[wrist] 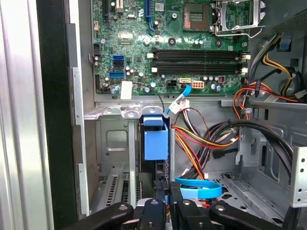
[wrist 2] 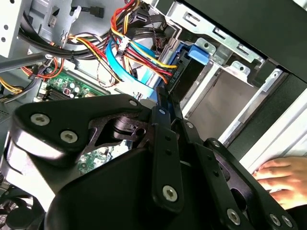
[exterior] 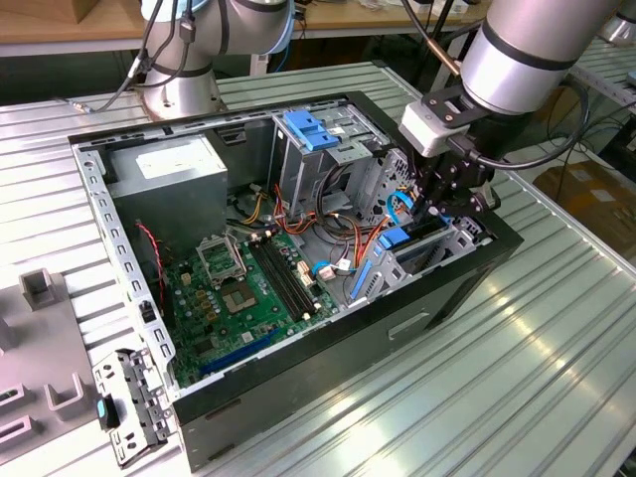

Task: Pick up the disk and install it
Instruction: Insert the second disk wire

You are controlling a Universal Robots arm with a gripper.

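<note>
We are seeing the black metal fingers (wrist: 165, 203) closing narrowly on the top edge of the disk (wrist: 156, 139), a flat drive standing on edge with blue plastic side rails; in the second wrist view the fingers (wrist 2: 165, 103) are pinching its thin dark edge just beside a blue rail tab. The disk is sitting upright in the grey sheet-metal drive bay (exterior: 447, 243) at the front corner of the open black computer case (exterior: 298, 248), partly sunk between the bay's walls. We are judging the pick-up as done and the install as under way, with the drive not yet fully seated, since its blue rail is standing above the bay rim.

Beside the bay, bundled red, yellow and orange power wires (wrist: 201, 143) and a flat blue data cable (wrist: 199, 187) are looping across the case floor. Further from the bay, the green motherboard (exterior: 248, 288) is lying flat. The case is resting on a ribbed aluminium bench (exterior: 517, 378), and a person's hand (wrist 2: 280, 179) is resting just outside the case wall nearest the bay.
</note>
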